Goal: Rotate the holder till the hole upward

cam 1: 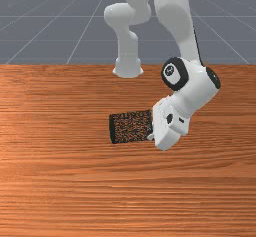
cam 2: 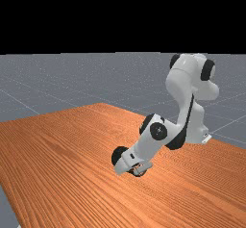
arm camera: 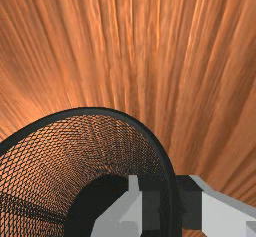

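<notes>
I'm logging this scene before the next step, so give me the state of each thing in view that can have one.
Holder: on its side, dark base toward the front view's left; hole facing sideways, not upward.
Fingers: shut on the holder's rim, one inside, one outside.
Arm: bent, reaching down to the holder.

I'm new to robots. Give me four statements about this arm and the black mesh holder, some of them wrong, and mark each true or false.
1. The holder stands with its hole upward. False: it is on its side.
2. The fingers grip the holder's rim. True.
3. One finger is inside the holder, the other outside. True.
4. The hole faces the front view's left. False: it faces the right, toward the arm.
</notes>
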### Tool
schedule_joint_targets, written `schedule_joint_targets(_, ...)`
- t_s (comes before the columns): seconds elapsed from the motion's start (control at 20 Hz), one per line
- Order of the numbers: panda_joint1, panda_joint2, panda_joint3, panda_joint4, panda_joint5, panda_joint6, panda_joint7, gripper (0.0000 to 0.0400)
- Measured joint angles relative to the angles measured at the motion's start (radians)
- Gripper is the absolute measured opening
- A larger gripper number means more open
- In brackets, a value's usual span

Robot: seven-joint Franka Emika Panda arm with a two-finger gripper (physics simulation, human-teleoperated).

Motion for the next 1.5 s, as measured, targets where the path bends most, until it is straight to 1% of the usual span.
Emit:
schedule_joint_targets(0.05, 0.002, -0.017, -0.001, -0.017, -0.013, 0.010, -0.015, 0.0044)
schedule_joint_targets(0.1, 0.005, -0.044, -0.002, -0.047, -0.040, 0.034, -0.042, 0.0043)
schedule_joint_targets(0.15, -0.067, -0.072, 0.064, -0.044, 0.119, 0.025, -0.103, 0.0043)
schedule_joint_targets(0.2, -0.089, -0.099, 0.083, -0.056, 0.159, 0.026, -0.147, 0.0044)
schedule_joint_targets(0.25, -0.151, -0.134, 0.143, -0.071, 0.288, 0.017, -0.271, 0.0045)
schedule_joint_targets(0.35, -0.202, -0.195, 0.181, -0.067, 0.440, -0.061, -0.411, 0.0050)
schedule_joint_targets(0.4, -0.204, -0.228, 0.175, -0.063, 0.468, -0.089, -0.436, 0.0050)
schedule_joint_targets(0.45, -0.215, -0.254, 0.176, -0.053, 0.516, -0.129, -0.473, 0.0048)
schedule_joint_targets(0.5, -0.244, -0.265, 0.193, -0.033, 0.611, -0.199, -0.544, 0.0058)
schedule_joint_targets(0.55, -0.251, -0.288, 0.189, -0.025, 0.645, -0.226, -0.564, 0.0051)
schedule_joint_targets(0.8, -0.304, -0.355, 0.188, 0.016, 0.810, -0.327, -0.662, 0.0055)
schedule_joint_targets(0.95, -0.321, -0.436, 0.173, -0.102, 0.910, -0.331, -0.750, 0.0055)
schedule_joint_targets(1.0, -0.309, -0.476, 0.157, -0.152, 0.898, -0.285, -0.747, 0.0052)
schedule_joint_targets(1.05, -0.323, -0.495, 0.156, -0.193, 0.968, -0.333, -0.802, 0.0058)
schedule_joint_targets(1.1, -0.324, -0.528, 0.148, -0.239, 1.000, -0.335, -0.828, 0.0180)
schedule_joint_targets(1.15, -0.318, -0.544, 0.135, -0.242, 0.975, -0.297, -0.816, 0.0266)
schedule_joint_targets(1.2, -0.298, -0.576, 0.113, -0.267, 0.884, -0.196, -0.775, 0.0318)
schedule_joint_targets(1.25, -0.318, -0.569, 0.108, -0.261, 0.916, -0.220, -0.813, 0.0351)
schedule_joint_targets(1.3, -0.314, -0.585, 0.096, -0.272, 0.858, -0.175, -0.787, 0.0370)
schedule_joint_targets(1.35, -0.305, -0.598, 0.087, -0.282, 0.775, -0.132, -0.731, 0.0382)
schedule_joint_targets(1.4, -0.304, -0.601, 0.083, -0.283, 0.744, -0.125, -0.707, 0.0389)
schedule_joint_targets(1.45, -0.304, -0.603, 0.082, -0.281, 0.733, -0.125, -0.698, 0.0393)
schedule_joint_targets(1.5, -0.299, -0.606, 0.081, -0.281, 0.699, -0.118, -0.669, 0.0396)
